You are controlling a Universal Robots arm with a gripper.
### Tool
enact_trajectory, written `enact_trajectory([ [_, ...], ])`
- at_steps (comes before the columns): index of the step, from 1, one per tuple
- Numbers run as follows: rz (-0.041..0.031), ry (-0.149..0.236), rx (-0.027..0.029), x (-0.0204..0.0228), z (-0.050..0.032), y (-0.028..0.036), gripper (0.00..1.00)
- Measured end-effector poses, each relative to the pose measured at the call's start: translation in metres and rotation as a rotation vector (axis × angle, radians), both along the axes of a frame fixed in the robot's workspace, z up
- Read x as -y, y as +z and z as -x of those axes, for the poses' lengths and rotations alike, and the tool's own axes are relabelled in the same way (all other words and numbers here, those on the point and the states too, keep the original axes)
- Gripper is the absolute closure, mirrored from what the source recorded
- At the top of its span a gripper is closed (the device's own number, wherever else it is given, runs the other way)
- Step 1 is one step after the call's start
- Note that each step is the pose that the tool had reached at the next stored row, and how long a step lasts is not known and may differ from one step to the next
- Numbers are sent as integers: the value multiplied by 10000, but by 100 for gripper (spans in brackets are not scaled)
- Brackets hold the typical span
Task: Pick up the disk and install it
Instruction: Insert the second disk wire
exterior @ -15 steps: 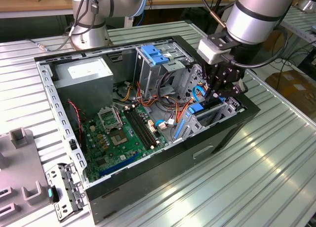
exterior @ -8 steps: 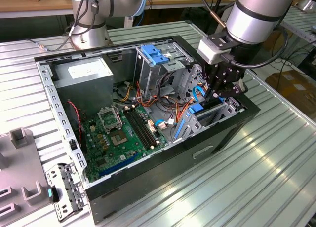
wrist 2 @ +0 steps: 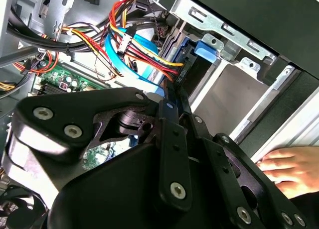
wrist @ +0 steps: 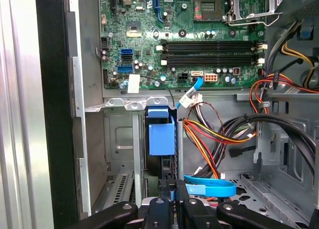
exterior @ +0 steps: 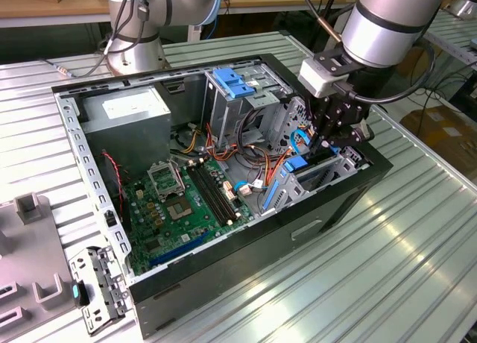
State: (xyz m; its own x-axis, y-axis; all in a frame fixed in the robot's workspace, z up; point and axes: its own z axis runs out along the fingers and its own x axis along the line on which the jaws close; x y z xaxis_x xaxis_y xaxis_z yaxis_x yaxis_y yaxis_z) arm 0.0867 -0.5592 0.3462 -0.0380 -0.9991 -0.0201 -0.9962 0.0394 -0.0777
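Down inside the open computer case (exterior: 223,268), the gripper (exterior: 328,138) pinches the disk (wrist: 160,134) by its upper edge, fingers (wrist: 167,189) drawn narrow around it. The disk stands on edge in the metal drive bay (wrist: 119,139), blue carrier showing, just beside the orange and yellow cables (wrist: 214,134). Beyond lies the green motherboard (exterior: 179,201). A person's hand (wrist 2: 286,167) rests by the case's outer wall.

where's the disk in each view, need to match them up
Exterior view: the disk stands edge-up in the front bay.
First wrist view: its blue end sits between motherboard and blue cable.
Second wrist view: blue end against the metal bracket.
Shared landmark: the motherboard.
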Motion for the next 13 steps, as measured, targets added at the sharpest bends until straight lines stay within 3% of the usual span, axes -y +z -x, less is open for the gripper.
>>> enact_trajectory([
  [7, 1, 0, 0, 7, 0, -54, 84],
  [13, -4, 0, 0, 9, 0, -58, 84],
])
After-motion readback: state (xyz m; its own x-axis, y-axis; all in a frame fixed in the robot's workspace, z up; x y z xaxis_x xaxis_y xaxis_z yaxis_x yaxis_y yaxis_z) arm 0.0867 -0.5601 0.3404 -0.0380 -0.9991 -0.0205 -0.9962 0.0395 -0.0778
